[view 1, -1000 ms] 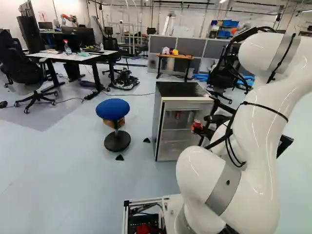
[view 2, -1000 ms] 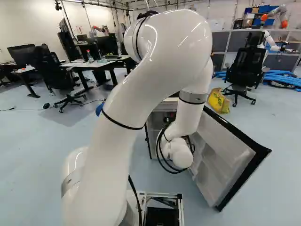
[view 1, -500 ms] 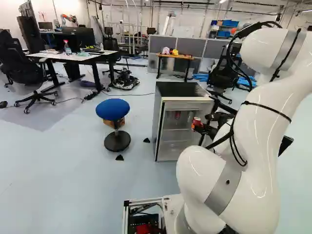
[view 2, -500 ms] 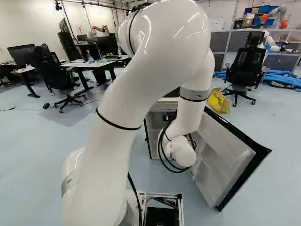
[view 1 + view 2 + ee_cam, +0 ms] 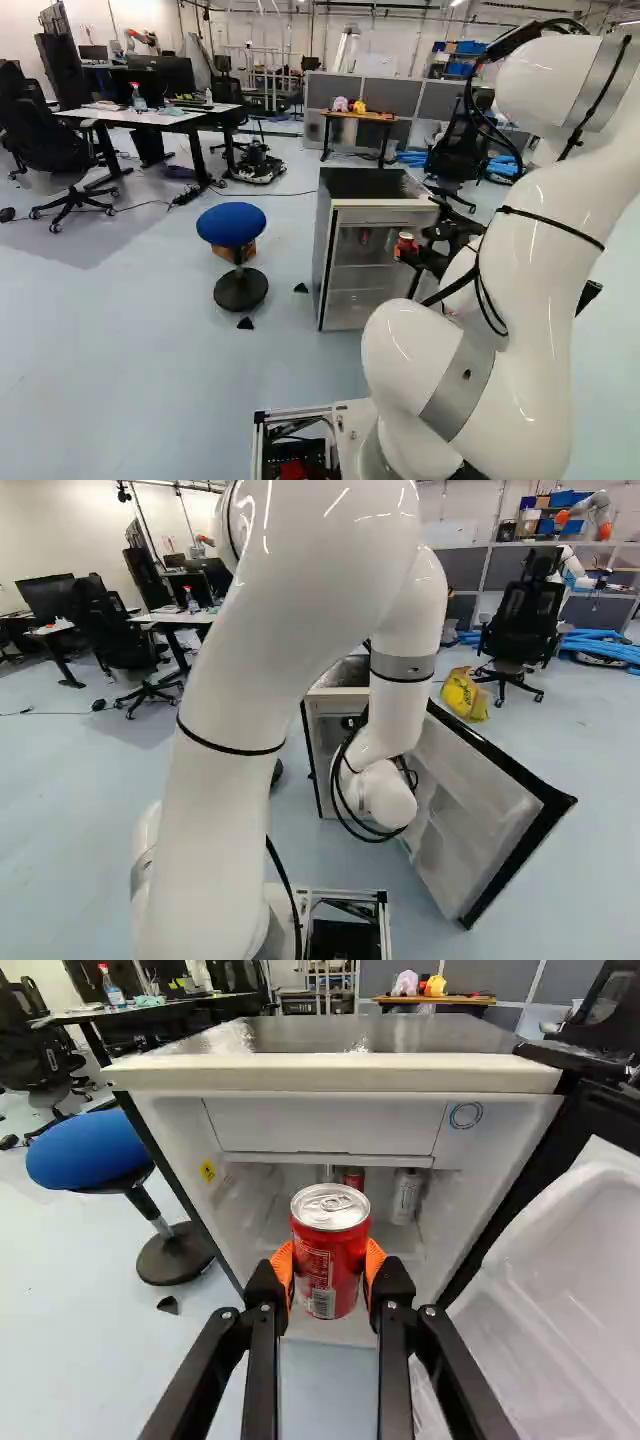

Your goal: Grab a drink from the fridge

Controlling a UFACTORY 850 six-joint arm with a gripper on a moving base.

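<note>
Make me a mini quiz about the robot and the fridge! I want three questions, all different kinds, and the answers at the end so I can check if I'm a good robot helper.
1. True or false: the door of the fridge stands open.
2. Pick one. What is the pincer doing with the red can?
a) Nothing, they are far apart
b) Gripping it from two sides
c) Pushing it along the floor
3. Fill in the gap: the round seat near the fridge is coloured ____.

Key: 1. true; 2. b; 3. blue
</note>
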